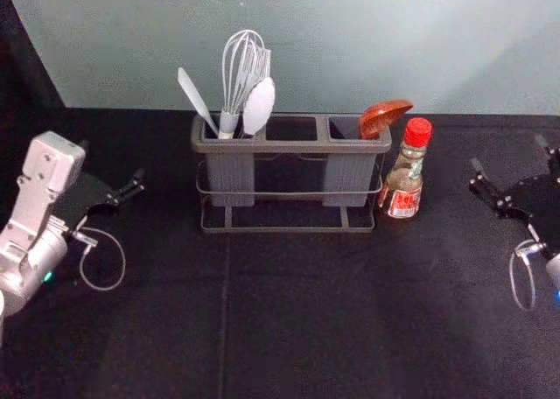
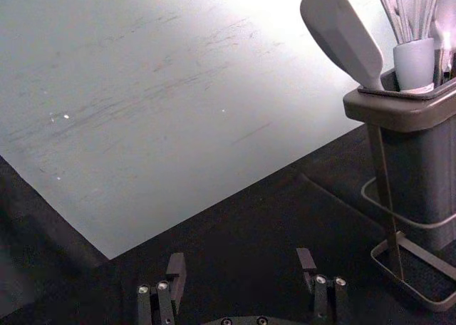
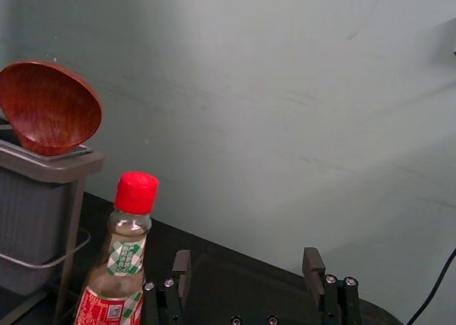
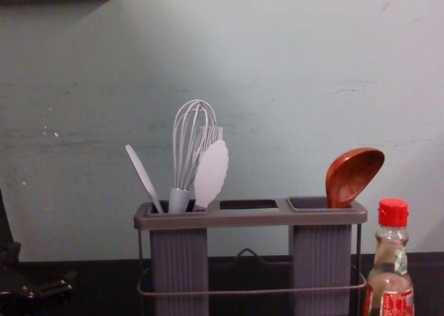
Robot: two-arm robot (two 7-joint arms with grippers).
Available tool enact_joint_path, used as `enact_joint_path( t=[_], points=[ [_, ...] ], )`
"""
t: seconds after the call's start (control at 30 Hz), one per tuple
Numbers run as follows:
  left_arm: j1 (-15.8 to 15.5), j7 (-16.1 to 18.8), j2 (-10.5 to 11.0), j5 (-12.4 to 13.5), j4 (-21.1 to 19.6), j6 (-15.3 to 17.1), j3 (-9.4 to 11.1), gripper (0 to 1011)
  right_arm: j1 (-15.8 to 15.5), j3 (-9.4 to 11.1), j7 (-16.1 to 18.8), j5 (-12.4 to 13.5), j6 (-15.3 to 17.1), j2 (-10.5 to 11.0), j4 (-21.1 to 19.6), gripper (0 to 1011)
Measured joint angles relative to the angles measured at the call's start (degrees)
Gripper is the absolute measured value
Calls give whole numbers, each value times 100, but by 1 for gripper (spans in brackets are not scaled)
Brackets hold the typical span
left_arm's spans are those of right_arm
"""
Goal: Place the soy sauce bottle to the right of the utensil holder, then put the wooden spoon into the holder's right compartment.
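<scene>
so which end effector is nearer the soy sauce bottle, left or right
Right. The right end effector is open, a gap away on the right of the soy sauce bottle; the left end effector is beyond the utensil holder, off its left end.

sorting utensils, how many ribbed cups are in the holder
2: the left cup with the whisk, and the right cup with the wooden spoon. None looks hidden.

The wooden spoon [image 3: 50, 111] rests, bowl uppermost, in the end compartment of the utensil holder [image 3: 44, 169]. Just beside the holder, the red-capped soy sauce bottle [image 3: 117, 268] stands upright. The right gripper [image 1: 508, 154] has its two fingers parted. Behind rises a pale wall [image 3: 285, 111].
</scene>
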Motion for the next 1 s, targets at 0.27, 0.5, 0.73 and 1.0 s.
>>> enact_joint_path(
  t=[0.27, 0.5, 0.73, 1.0],
  points=[
    [0, 0, 0, 0, 0, 0, 0, 1011, -6, -55, 8, 14, 37, 28, 17, 1002],
    [0, 0, 0, 0, 0, 0, 0, 1011, -6, -62, 10, 14, 47, 33, 18, 1003],
    [0, 0, 0, 0, 0, 0, 0, 1011, -4, -59, 10, 13, 42, 30, 17, 1002],
    [0, 0, 0, 0, 0, 0, 0, 1011, -3, -54, 10, 11, 37, 26, 14, 1003]
  ],
)
